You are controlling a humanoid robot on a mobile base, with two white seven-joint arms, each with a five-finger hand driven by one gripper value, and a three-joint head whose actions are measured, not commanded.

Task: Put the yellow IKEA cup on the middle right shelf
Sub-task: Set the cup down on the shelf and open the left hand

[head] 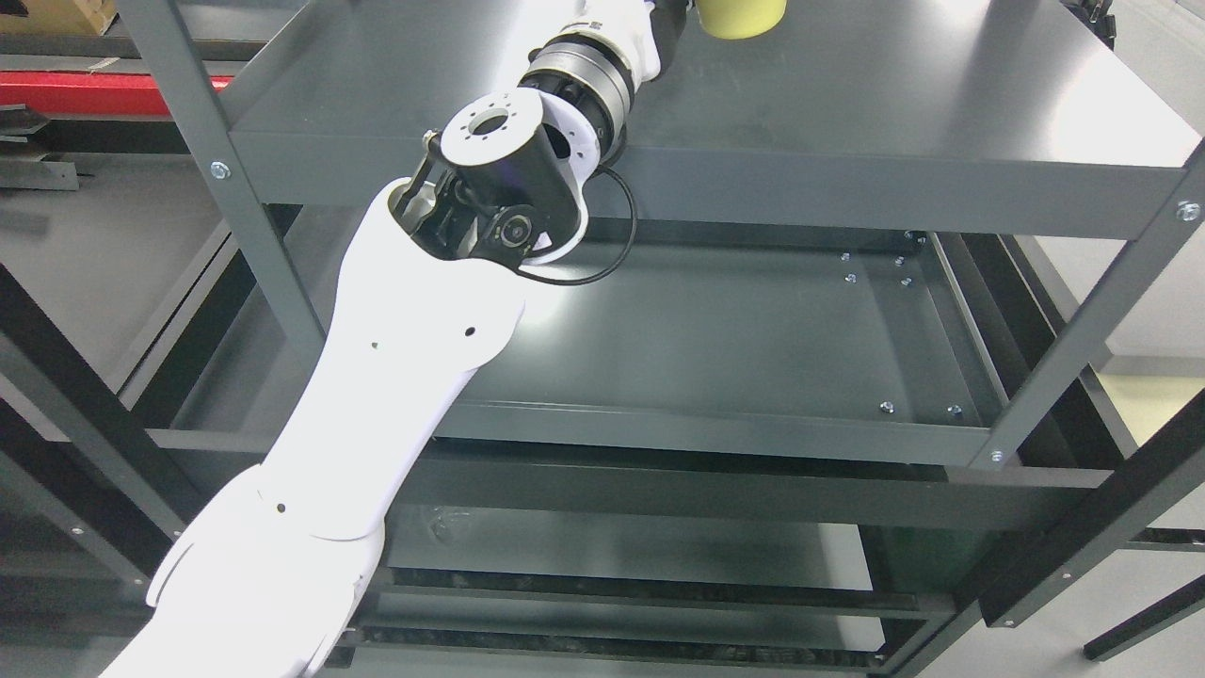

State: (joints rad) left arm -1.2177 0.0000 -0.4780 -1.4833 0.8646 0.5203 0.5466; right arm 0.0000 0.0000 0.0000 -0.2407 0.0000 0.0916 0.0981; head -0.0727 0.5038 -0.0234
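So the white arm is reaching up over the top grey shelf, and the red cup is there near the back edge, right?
Not quite: the cup is yellow, not red. The head view shows it near the back edge of the top grey shelf, with the white left arm holding it.

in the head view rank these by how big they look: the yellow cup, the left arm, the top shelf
1. top shelf
2. left arm, enlarged by nearness to the camera
3. yellow cup, mostly cut off at the top edge

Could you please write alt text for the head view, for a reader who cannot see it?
A white robot arm reaches from lower left up over a dark grey metal shelf unit, holding a yellow cup above the upper shelf at the top edge. The robot hand is out of frame.
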